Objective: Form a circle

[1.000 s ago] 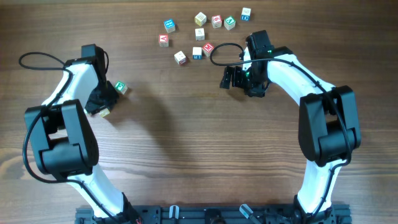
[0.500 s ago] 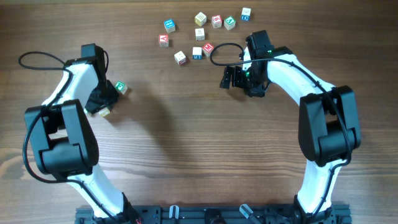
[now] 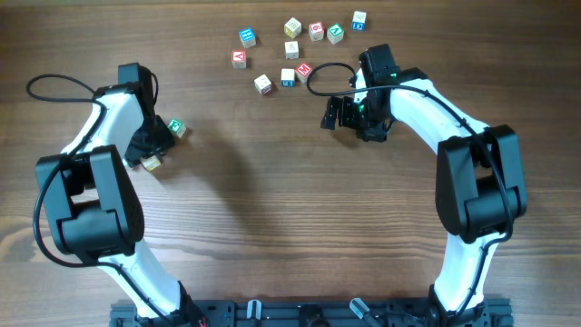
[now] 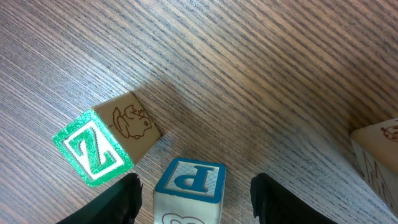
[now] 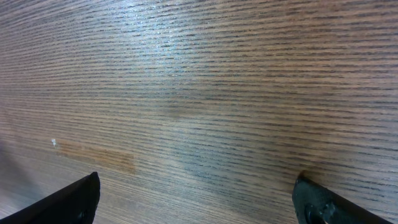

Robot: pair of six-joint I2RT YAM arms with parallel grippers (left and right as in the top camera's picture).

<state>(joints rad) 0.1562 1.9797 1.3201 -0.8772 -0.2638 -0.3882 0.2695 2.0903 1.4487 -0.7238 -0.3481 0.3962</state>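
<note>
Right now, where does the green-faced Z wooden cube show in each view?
Overhead: green-faced Z wooden cube, left of centre, beside the left hand.
Left wrist: the cube sits lower left.
Right wrist: not in view.
Shared landmark: the left hand, right next to the cube.

The left gripper [image 4: 196, 202] stands partly parted, the right gripper [image 5: 198, 199] spread wide (both aimed downward).

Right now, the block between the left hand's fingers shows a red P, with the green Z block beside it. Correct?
Not red: the left wrist view shows the P block between the fingers of the left hand is blue. The green Z block is beside it.
</note>
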